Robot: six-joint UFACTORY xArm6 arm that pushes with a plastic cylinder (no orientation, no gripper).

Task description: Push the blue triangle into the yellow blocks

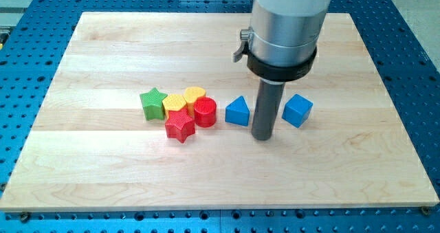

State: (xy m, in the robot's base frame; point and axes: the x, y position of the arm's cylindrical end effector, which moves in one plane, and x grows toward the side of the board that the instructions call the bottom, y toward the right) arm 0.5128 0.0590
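Observation:
The blue triangle (pixel 237 112) lies near the board's middle. My tip (pixel 262 137) rests on the board just to the triangle's right, close beside it; I cannot tell if they touch. Two yellow blocks sit left of the triangle: a yellow heart (pixel 195 93) and a yellow hexagon-like block (pixel 174 102). A red cylinder (pixel 205 113) stands between the yellow blocks and the triangle. A red star (pixel 180 126) lies below the yellow blocks and a green star (pixel 153 103) at their left.
A blue cube (pixel 298 111) sits right of my tip. The wooden board (pixel 103 171) lies on a blue perforated table (pixel 27 68). The arm's wide grey body (pixel 285 27) hangs over the board's upper middle.

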